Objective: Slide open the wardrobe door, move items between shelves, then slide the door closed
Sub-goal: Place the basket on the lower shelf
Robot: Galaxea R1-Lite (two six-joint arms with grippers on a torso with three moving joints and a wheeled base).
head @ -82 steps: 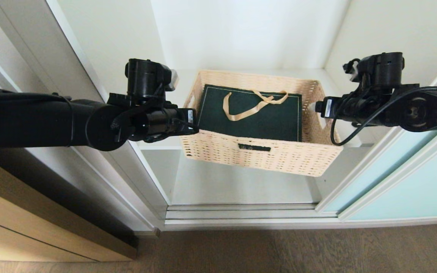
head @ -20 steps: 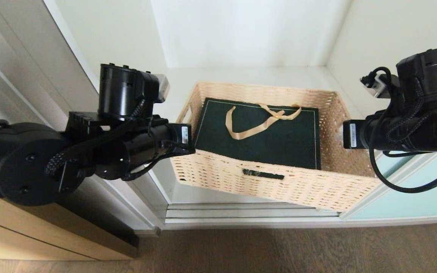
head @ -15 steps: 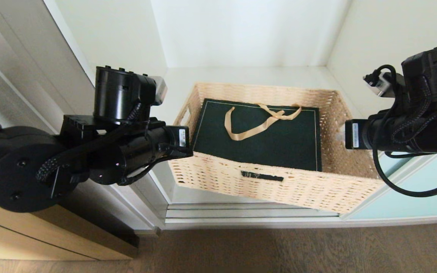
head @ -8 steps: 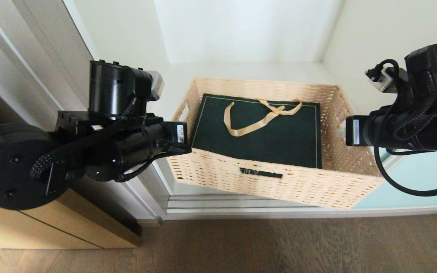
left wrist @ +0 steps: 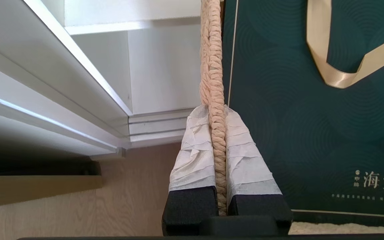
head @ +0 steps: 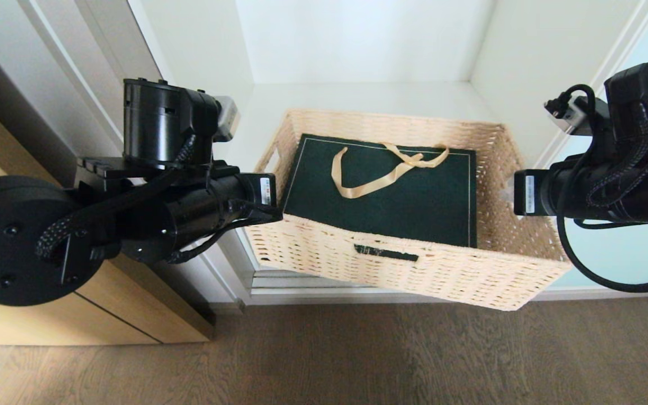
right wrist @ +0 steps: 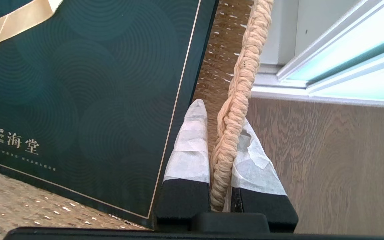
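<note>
The wicker basket (head: 403,225) hangs between both arms, half out of the wardrobe over the floor (head: 358,354), with the green gift bag (head: 386,185) lying flat inside. It looks light, but the weave probably flexes, so the braided rim is the place to grip. The left gripper (left wrist: 217,126) and the right gripper (right wrist: 223,133) each reach in slanting down from opposite sides, jaws clamped on that rim.
</note>
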